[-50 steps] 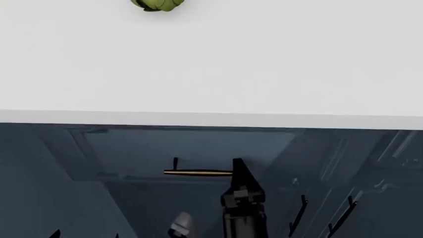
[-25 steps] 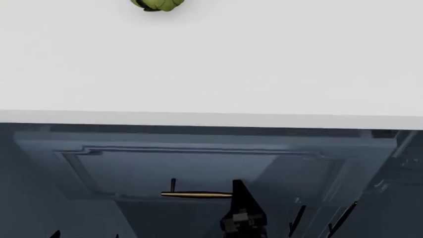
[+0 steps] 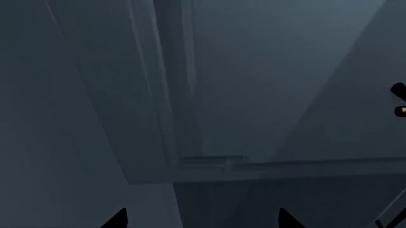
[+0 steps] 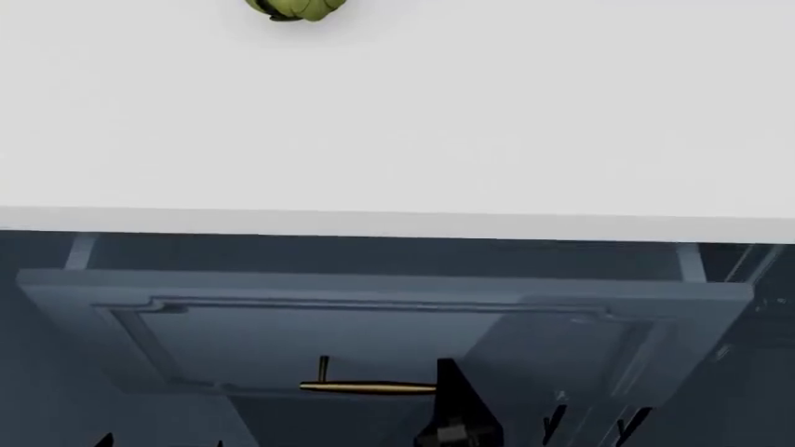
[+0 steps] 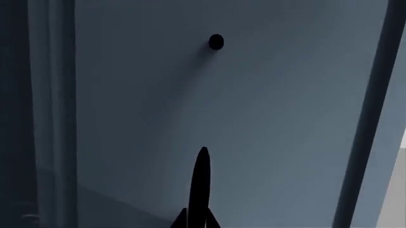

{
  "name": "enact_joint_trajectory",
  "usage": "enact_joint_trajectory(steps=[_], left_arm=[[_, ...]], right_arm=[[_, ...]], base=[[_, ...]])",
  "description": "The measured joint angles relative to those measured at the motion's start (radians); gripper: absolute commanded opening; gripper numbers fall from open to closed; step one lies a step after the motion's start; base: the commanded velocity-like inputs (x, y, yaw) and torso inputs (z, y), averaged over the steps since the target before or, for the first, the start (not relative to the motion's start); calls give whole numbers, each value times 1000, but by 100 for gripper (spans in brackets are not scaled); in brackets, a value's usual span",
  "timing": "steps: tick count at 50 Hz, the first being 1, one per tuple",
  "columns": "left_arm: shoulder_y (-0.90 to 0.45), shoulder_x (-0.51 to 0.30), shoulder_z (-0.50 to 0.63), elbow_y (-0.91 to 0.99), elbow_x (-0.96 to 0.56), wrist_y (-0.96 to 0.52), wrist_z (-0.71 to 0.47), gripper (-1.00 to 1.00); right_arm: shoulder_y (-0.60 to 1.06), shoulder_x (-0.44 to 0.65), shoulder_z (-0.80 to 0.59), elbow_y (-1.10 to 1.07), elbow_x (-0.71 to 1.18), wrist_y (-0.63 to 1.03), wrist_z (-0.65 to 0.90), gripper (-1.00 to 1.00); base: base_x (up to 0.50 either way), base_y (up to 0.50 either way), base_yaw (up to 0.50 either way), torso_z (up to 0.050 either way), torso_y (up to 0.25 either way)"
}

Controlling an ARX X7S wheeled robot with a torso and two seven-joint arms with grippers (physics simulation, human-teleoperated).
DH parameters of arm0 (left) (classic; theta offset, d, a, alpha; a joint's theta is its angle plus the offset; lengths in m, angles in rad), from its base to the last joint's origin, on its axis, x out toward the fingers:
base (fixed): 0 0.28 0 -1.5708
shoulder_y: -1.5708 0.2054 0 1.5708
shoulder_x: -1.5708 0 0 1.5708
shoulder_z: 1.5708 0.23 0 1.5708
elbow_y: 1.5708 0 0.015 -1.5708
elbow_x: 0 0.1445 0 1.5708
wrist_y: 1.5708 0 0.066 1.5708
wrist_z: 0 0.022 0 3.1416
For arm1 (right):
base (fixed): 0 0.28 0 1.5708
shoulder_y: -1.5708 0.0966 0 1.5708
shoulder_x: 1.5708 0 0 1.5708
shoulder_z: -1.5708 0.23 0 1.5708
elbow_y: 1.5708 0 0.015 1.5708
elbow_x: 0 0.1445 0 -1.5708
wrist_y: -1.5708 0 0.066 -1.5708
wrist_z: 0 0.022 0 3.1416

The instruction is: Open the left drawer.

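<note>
**A:** Where is the right gripper (image 4: 450,396), and what is it doing?

**B:** In the head view it sits at the right end of the brass bar handle (image 4: 367,386), its dark fingers rising across the bar. The right wrist view shows its fingertips (image 5: 201,185) as one narrow blade, so they look pressed together. Whether they pinch the bar or merely hook behind it, I cannot tell.

**A:** And the left gripper (image 3: 199,219)?

**B:** Spread, holding nothing; only two tips show, facing the panel's lower corner.

**A:** Outward from the claw, then?

**B:** The bar runs leftward from it to a black post (image 4: 323,369). Around that lies the framed front of the left drawer (image 4: 311,326), standing out from the cabinet beneath the white counter (image 4: 397,140). Well beyond, a green object (image 4: 294,7) sits at the counter's far edge.

**A:** How will the drawer handle?

**B:** Rigid, I judge, sliding straight on rails. The bar is smooth and thin, likely slippery. A grip nearer its middle would pull squarer than one at the end.
</note>
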Motion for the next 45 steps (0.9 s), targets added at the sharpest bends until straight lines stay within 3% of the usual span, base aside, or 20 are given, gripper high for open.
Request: enact_joint_trajectory(steps=[45], left_arm=[[-63,-23,74,-17,-8,0,-11,100]], right_arm=[[-8,-6,-10,-3,-24,-2,-4,-100]], base=[[-177,1,0,0,1]])
